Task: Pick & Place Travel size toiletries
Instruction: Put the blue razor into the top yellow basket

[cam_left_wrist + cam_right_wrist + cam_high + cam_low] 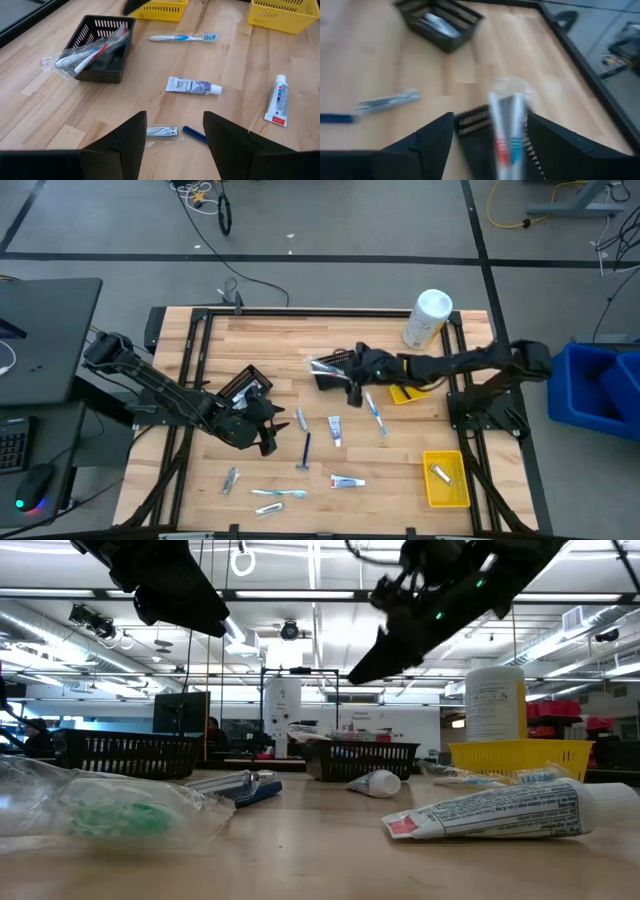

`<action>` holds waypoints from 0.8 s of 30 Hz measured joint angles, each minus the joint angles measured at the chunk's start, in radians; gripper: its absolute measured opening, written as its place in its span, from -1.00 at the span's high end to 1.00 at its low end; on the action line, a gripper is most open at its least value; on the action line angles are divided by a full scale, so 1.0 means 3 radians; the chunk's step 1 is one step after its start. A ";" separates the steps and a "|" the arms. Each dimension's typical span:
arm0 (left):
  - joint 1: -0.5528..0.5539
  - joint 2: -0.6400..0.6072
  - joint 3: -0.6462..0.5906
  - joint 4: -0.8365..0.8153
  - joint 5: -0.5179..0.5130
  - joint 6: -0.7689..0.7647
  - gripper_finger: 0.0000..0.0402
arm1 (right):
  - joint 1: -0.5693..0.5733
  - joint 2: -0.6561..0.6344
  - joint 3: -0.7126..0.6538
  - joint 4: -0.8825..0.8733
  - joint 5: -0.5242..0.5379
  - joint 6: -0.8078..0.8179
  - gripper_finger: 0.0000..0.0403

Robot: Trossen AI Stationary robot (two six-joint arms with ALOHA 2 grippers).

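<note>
One camera hangs above and looks straight down on the whole table (270, 330); another sits at table-top height, close behind a toothpaste tube (500, 812), and faces level across into the room. Each wrist camera looks forward and down from close range — the left over a black basket (102, 50) holding wrapped toothbrushes, the right over the same basket (480, 125), nearer still. The overhead view takes in both arms and that basket (332, 366) — the ground all views share.
</note>
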 joint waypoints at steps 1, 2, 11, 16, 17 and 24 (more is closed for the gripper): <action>0.0001 0.0000 0.0000 0.0002 0.0009 -0.0001 -0.01 | 0.0073 -0.0074 0.0000 -0.0118 -0.0004 0.0055 -0.27; 0.0001 0.0000 -0.0001 -0.0002 0.0010 0.0001 -0.01 | 0.0148 -0.0147 0.0000 -0.0276 0.0000 0.0145 -0.25; 0.0001 0.0000 -0.0001 -0.0001 0.0019 0.0003 -0.01 | 0.0986 -0.0307 0.0000 -0.1101 0.0232 0.1131 -0.19; 0.0000 0.0000 -0.0001 0.0000 0.0023 0.0001 -0.01 | 0.1457 -0.0278 -0.0003 -0.1197 0.0432 0.1477 -0.28; 0.0000 0.0000 -0.0001 0.0000 0.0023 0.0000 -0.01 | 0.1533 -0.0278 -0.0003 -0.1204 0.0492 0.1534 -0.29; 0.0001 0.0000 -0.0001 0.0001 0.0023 -0.0058 -0.01 | 0.1861 -0.0276 -0.0003 -0.1197 0.0615 0.1894 -0.30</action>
